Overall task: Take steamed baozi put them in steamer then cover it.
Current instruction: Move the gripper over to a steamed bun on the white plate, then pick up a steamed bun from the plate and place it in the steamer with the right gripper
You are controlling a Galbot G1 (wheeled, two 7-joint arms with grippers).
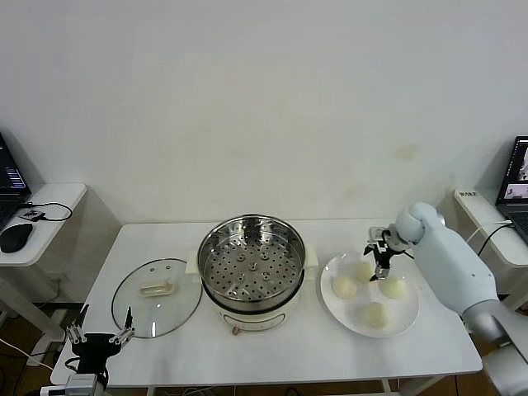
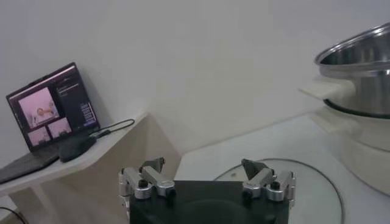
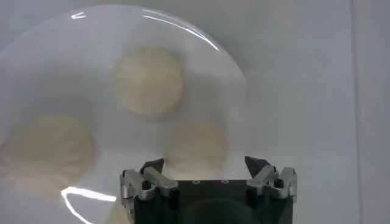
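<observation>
Several cream-white baozi lie on a white plate point(image 1: 350, 314) at the table's right; one point(image 1: 344, 287) lies nearest the steamer, another point(image 1: 375, 314) nearest the front. My right gripper point(image 1: 382, 266) hovers open over the plate's far side. In the right wrist view it point(image 3: 205, 163) stands above one baozi point(image 3: 196, 145), with nothing between its fingers. The steel steamer point(image 1: 252, 268) stands uncovered mid-table, its perforated tray bare. The glass cover point(image 1: 157, 297) lies flat to its left. My left gripper point(image 1: 99, 332) waits open at the front left corner, near the cover point(image 2: 317, 189).
Side desks flank the table: a laptop point(image 2: 52, 103) and a mouse point(image 1: 15, 237) on the left one, another laptop point(image 1: 518, 177) on the right. In the left wrist view the steamer's side point(image 2: 359, 73) rises beyond the cover. A wall stands behind.
</observation>
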